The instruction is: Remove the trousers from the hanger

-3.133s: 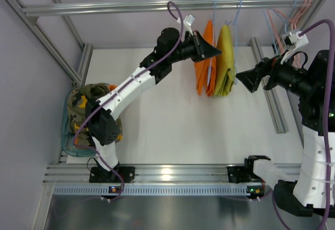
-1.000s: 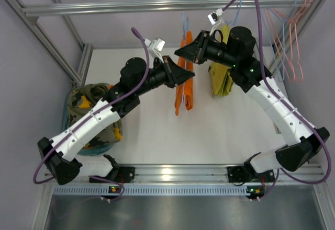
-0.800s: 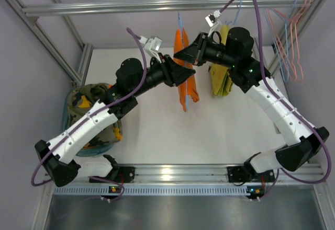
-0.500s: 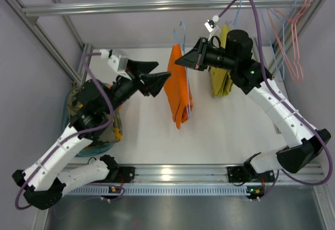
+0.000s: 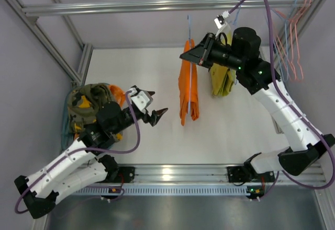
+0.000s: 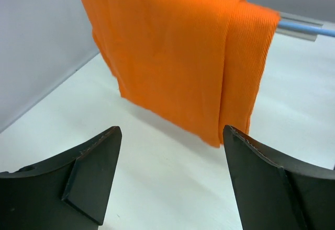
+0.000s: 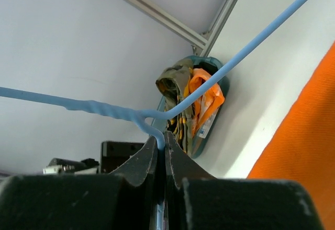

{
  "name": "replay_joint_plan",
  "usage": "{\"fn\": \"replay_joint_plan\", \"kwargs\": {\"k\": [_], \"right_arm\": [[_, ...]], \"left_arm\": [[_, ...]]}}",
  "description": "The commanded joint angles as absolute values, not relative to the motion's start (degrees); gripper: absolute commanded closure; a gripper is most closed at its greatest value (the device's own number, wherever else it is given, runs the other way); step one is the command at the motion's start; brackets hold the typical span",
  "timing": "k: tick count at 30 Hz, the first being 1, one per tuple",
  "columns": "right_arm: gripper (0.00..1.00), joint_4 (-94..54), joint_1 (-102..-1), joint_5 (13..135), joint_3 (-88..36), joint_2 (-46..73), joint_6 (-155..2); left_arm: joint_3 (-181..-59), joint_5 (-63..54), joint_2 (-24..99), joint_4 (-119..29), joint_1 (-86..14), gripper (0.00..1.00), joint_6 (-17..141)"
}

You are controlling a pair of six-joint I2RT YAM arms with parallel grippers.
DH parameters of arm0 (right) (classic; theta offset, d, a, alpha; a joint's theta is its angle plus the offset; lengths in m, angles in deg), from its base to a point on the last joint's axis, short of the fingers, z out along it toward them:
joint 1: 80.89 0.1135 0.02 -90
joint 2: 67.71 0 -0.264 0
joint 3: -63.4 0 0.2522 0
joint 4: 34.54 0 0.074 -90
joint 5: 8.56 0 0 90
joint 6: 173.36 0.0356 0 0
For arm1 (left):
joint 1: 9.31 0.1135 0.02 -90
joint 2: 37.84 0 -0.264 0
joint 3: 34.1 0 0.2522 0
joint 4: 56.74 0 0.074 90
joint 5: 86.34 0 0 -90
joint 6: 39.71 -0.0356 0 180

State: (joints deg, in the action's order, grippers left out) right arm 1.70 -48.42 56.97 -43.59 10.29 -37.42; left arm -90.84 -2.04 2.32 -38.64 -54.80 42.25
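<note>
The right gripper (image 7: 161,142), clamped shut on the light-blue hanger (image 7: 261,32) at its neck, suspends the orange trousers (image 5: 188,83) toward twelve o'clock. The left gripper (image 5: 157,102) waits at their eight o'clock, spread wide and empty, probably to pull them off.

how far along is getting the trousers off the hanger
Done: right gripper is shut on the hanger. In hand: left gripper is open, facing the trousers, not touching. Left: grip the trousers and pull them off; they hang folded over the hanger's bar.
</note>
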Motion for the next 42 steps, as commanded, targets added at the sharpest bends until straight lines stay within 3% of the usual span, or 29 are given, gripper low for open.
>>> {"fn": "replay_joint_plan", "kwargs": {"k": [1, 12, 17, 25, 38, 42], "right_arm": [[1.00, -7.33, -48.89, 60.08, -50.02, 7.26, -37.13], [1.00, -6.80, -50.74, 62.63, -51.69, 8.23, -35.98], [1.00, -6.98, -50.65, 62.19, -52.40, 8.40, -34.32], [1.00, -8.20, -50.74, 60.61, -51.44, 7.09, -31.94], [1.00, -10.76, -51.27, 57.98, -49.67, 6.29, -30.71], [1.00, -11.81, -52.41, 57.18, -49.76, 6.73, -30.28]], "left_arm": [[-90.31, 0.74, 3.64, -45.06, -58.77, 0.16, 34.48], [-88.55, 15.33, 15.49, -65.37, -73.45, 0.18, 33.15], [-89.87, 23.14, 22.95, -71.80, -74.43, 0.18, 35.52], [-93.03, 27.65, 28.78, -77.25, -73.03, 0.41, 34.38], [-89.88, 21.85, 24.56, -78.57, -72.33, 0.26, 30.69], [-89.95, 27.19, 24.12, -75.33, -72.33, 0.25, 32.00]]}}
